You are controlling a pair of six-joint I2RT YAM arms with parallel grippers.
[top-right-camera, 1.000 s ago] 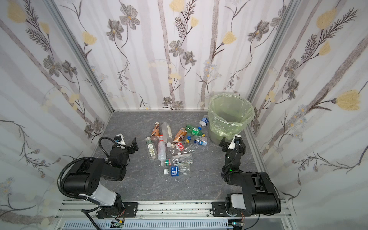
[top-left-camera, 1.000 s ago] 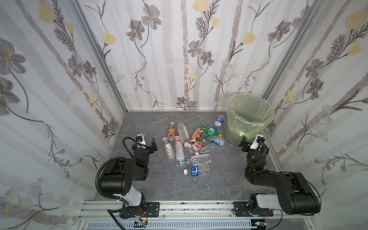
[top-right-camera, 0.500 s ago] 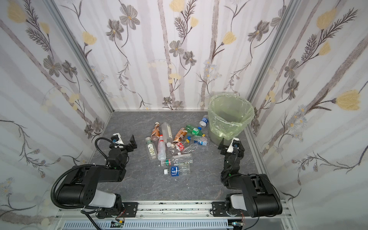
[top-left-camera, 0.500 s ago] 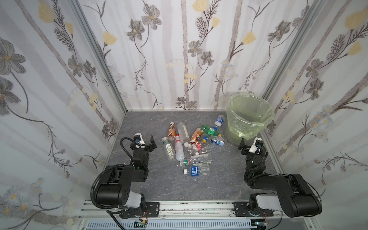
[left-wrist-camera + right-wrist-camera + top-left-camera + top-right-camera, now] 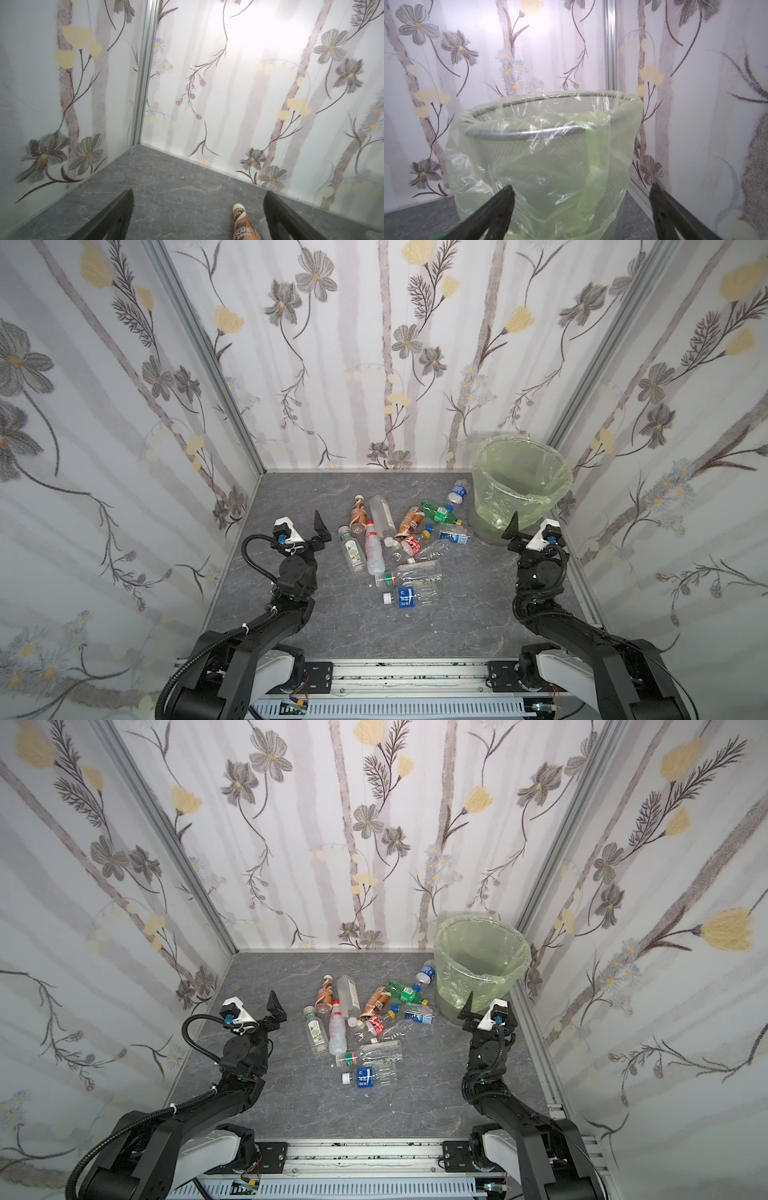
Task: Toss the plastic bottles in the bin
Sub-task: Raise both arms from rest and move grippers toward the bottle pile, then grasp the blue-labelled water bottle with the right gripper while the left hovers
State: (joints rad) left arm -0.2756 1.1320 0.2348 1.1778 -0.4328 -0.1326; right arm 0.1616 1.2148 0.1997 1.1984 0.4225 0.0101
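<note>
The plastic bottles lie in a loose pile on the grey floor, among them a white red-capped one (image 5: 373, 549) (image 5: 337, 1029), a green one (image 5: 436, 512) and a clear blue-labelled one (image 5: 409, 597). The bin (image 5: 519, 506) (image 5: 478, 986), lined with a pale green bag, stands in the back right corner. My left gripper (image 5: 307, 535) (image 5: 259, 1017) hovers open just left of the pile. In its wrist view the gripper (image 5: 199, 193) frames bare floor and a brown bottle (image 5: 242, 222). My right gripper (image 5: 530, 531) (image 5: 482, 1013) is open in front of the bin (image 5: 550, 155), with nothing between its fingers (image 5: 500, 207).
Flowered walls close the floor on three sides, with metal posts in the back corners. One blue-labelled bottle (image 5: 457, 492) lies right against the bin's left side. A rail with both arm bases runs along the front edge (image 5: 395, 672).
Both arms have unfolded from a low folded pose, raising their wrists. Both grippers stay open, and the bottles and bin have not moved.
</note>
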